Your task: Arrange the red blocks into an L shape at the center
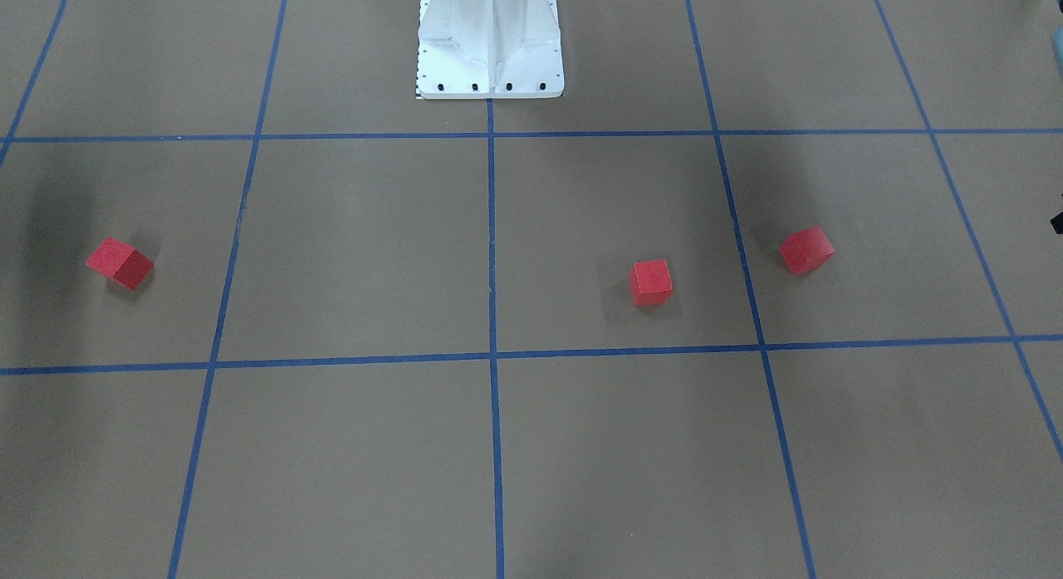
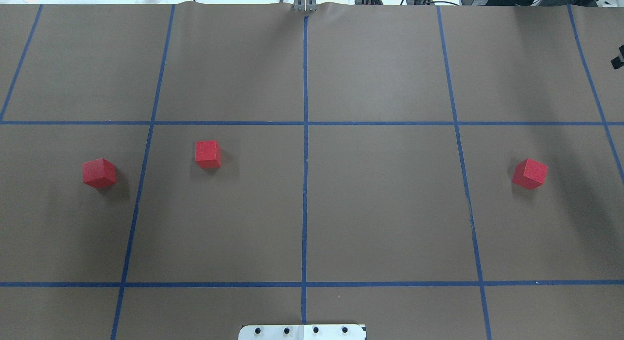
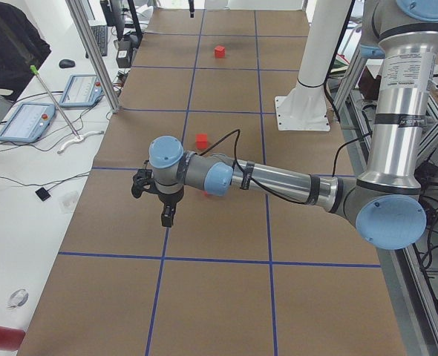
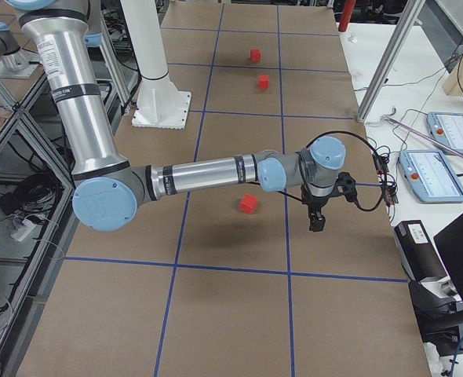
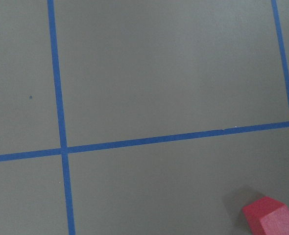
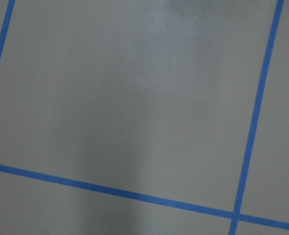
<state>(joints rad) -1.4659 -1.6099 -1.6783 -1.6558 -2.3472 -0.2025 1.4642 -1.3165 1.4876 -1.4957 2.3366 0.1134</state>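
Observation:
Three red blocks lie apart on the brown surface. In the overhead view two are on the left (image 2: 99,173) (image 2: 208,153) and one is on the right (image 2: 530,173). The center, crossed by a vertical blue tape line (image 2: 305,184), holds no block. My left gripper (image 3: 167,215) hovers over the table's left end, near the leftmost block; its wrist view shows a block's corner (image 5: 271,215). My right gripper (image 4: 316,221) hovers beside the right block (image 4: 249,204). Both grippers are open. The right wrist view shows only table and tape.
The white robot base (image 1: 490,47) stands at the table's robot side. Operators' benches with tablets (image 3: 26,119) (image 4: 443,169) and metal frame posts (image 4: 380,71) flank the table's far edge. A person (image 3: 7,44) sits there.

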